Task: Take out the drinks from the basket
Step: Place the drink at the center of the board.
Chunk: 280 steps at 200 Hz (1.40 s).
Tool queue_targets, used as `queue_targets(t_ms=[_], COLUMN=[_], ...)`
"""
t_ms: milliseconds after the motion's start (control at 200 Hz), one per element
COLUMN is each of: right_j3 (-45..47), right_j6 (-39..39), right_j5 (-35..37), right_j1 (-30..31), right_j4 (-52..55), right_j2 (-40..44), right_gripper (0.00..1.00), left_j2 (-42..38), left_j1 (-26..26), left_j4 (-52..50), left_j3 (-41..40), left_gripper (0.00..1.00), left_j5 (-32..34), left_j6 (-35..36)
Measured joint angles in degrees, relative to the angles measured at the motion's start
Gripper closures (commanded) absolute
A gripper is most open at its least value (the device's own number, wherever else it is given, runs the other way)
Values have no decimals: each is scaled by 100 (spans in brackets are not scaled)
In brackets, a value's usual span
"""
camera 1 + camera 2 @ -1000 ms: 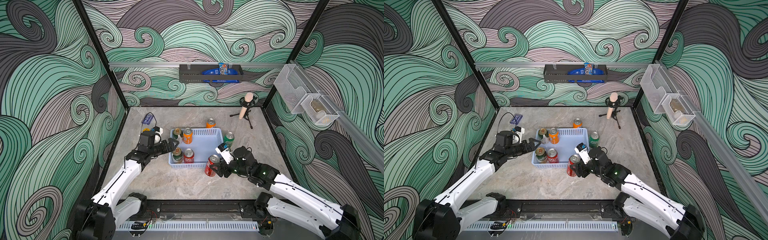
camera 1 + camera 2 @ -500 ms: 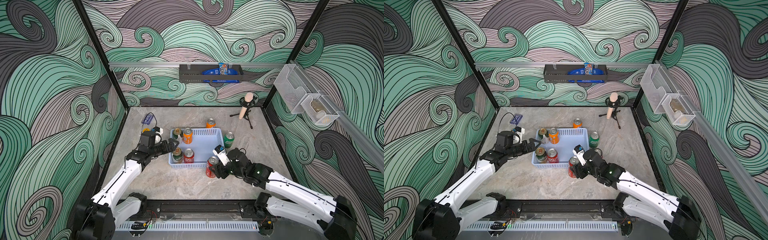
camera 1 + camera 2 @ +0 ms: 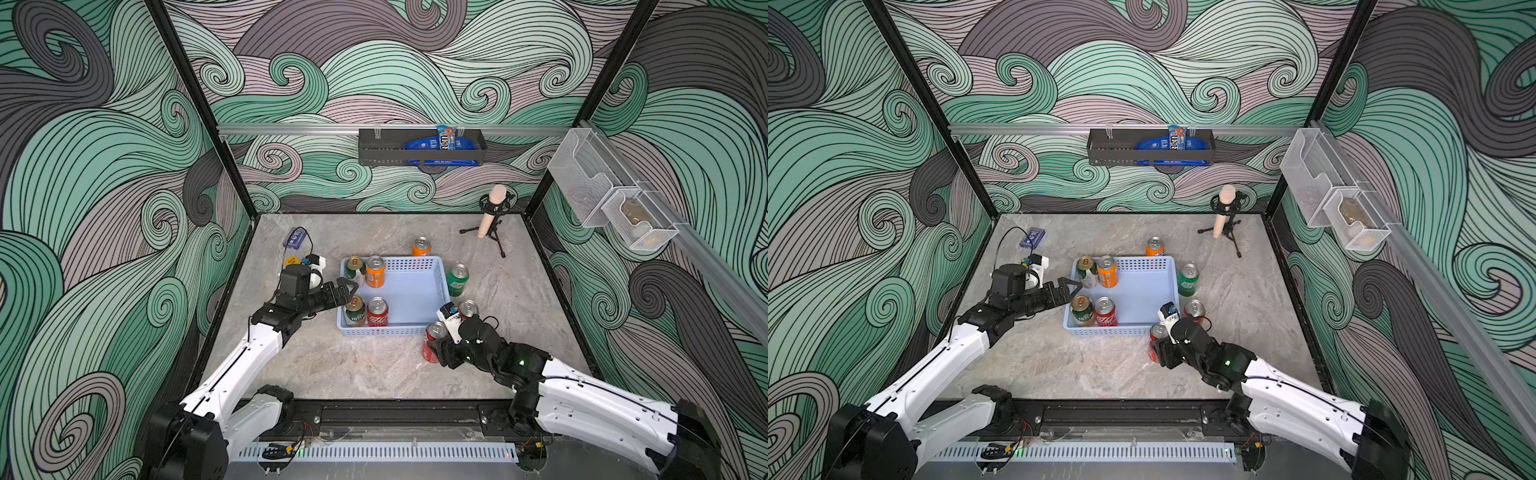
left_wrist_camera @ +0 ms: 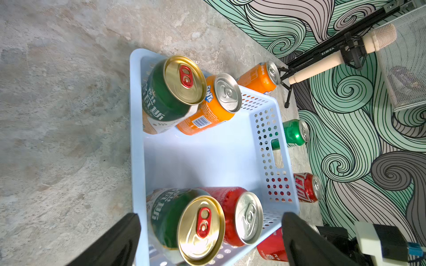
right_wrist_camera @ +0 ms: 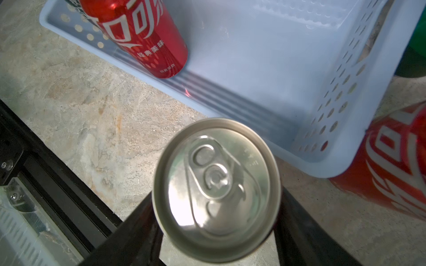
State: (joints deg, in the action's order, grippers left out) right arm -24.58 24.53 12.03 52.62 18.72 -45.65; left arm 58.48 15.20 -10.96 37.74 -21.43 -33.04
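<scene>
The blue basket sits in the middle of the table with four cans standing in it, all along its left side. At the far end a back gold-top can touches an inner orange can, and at the near end a front gold-top can stands against an inner red can. The right claw is clenched around a gripped red can, upright, just outside the basket's near right corner; whether that can rests on the table or hangs just above it cannot be told. Just beyond it a loose red can stands on the table beside the same corner. A green can stands just off the basket's right wall, and an outer orange can just behind its far wall. The left claw hovers released at the basket's left rim, fingers spread wide; in the left wrist view they frame the front gold-top can and the inner red can.
</scene>
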Motion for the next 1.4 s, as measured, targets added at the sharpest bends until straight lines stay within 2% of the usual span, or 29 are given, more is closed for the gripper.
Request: queue_targets(t_ms=[205, 480, 961, 1401], right_j3=[186, 190, 181, 144], right_j6=[57, 55, 39, 131], right_j5=[87, 166, 291, 293], right_j1=[48, 208, 435, 527], right_j4=[-186, -374, -802, -785], right_j2=[129, -111, -522, -531], right_gripper=[48, 43, 22, 11], left_j2=[-22, -20, -9, -11], left_j1=[0, 0, 0, 0], left_j4=[28, 28, 42, 39], left_j3=[-15, -15, -50, -50], left_gripper=[2, 2, 2, 2], left_j5=[22, 52, 92, 133], left_j6=[0, 0, 4, 13])
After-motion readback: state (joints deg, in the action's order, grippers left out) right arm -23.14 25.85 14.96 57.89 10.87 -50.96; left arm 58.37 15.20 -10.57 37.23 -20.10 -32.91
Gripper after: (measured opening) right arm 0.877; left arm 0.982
